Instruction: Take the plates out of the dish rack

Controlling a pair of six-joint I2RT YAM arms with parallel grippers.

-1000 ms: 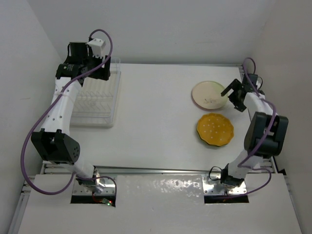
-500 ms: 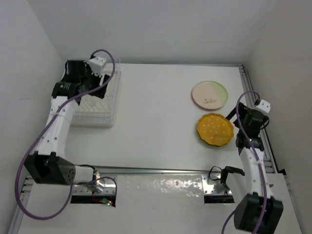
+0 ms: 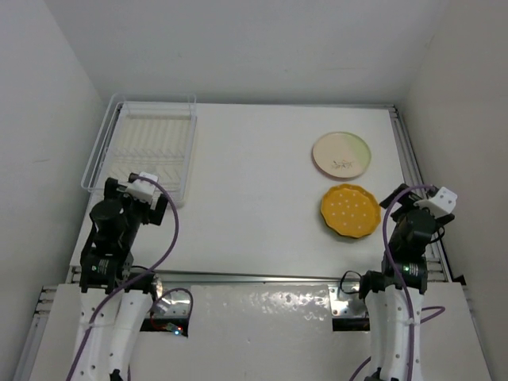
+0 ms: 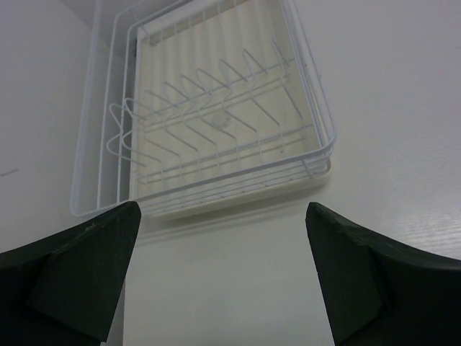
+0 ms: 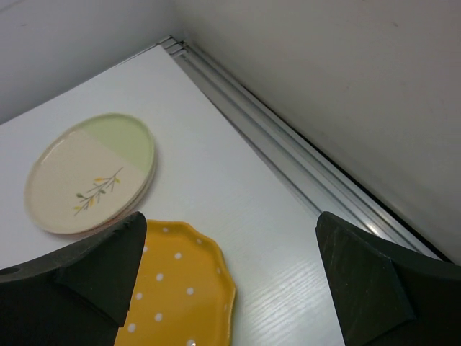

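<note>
The dish rack (image 3: 190,151) is a clear tray with white wire ribs at the far left, and no plate stands in it. In the left wrist view the dish rack (image 4: 317,144) lies just ahead of my left gripper (image 4: 223,274), which is open and holds nothing. A cream plate with a green patch (image 3: 341,155) and an orange plate with white dots (image 3: 350,211) lie flat at the right. My right gripper (image 3: 413,205) hangs open and holds nothing beside the orange plate (image 5: 180,295); the cream plate (image 5: 90,173) lies farther off. My left gripper (image 3: 133,190) hangs just short of the rack's near end.
White walls close in the table on the left, back and right. A metal rail (image 5: 288,166) runs along the table's right edge, close to my right gripper. The arm bases sit on the metal strip (image 3: 254,278) at the near edge.
Both arms have drawn back toward the near edge. The left gripper has left the rack's far end and opened wider. The right gripper has left the cream plate.
</note>
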